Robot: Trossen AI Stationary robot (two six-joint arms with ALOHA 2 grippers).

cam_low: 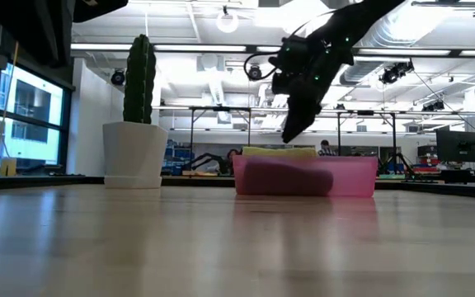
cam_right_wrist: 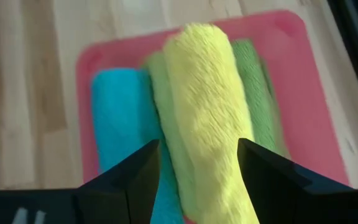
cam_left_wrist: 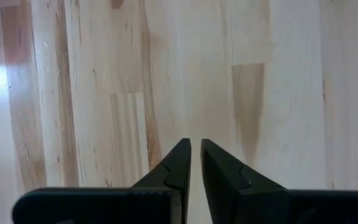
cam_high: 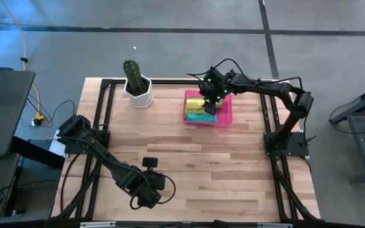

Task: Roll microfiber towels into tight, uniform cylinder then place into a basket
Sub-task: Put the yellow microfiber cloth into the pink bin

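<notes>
two grippers show, and only the right one is at the basket. the right gripper (cam_right_wrist: 197, 162) hangs just over the basket (cam_right_wrist: 309, 118) with its fingers (cam_right_wrist: 135, 174) spread apart, one on each side of the yellow towel (cam_right_wrist: 204, 106) and holding nothing; from the wrist view i cannot tell whether the tips touch it. the yellow towel is rolled and lies on top of the others in the basket. under it lie two green towels (cam_right_wrist: 253, 81), rolled and side by side, and the blue towel (cam_right_wrist: 120, 112) lies rolled at the basket's edge beside the green ones. in the low view the yellow roll stands up above the basket's pink rim (cam_low: 303, 162), with the gripper (cam_low: 291, 132) tilted down above it. the basket sits on the counter (cam_high: 189, 158) at its far side, and the right arm reaches to it from the basket's right. the white pot (cam_high: 138, 94) with a cactus (cam_high: 132, 73) stands well to the left of the basket. the left gripper (cam_left_wrist: 194, 155) waits far from the basket, low over bare wood at the near left of the counter, its fingers nearly together with only a thin slit between them, holding nothing.
</notes>
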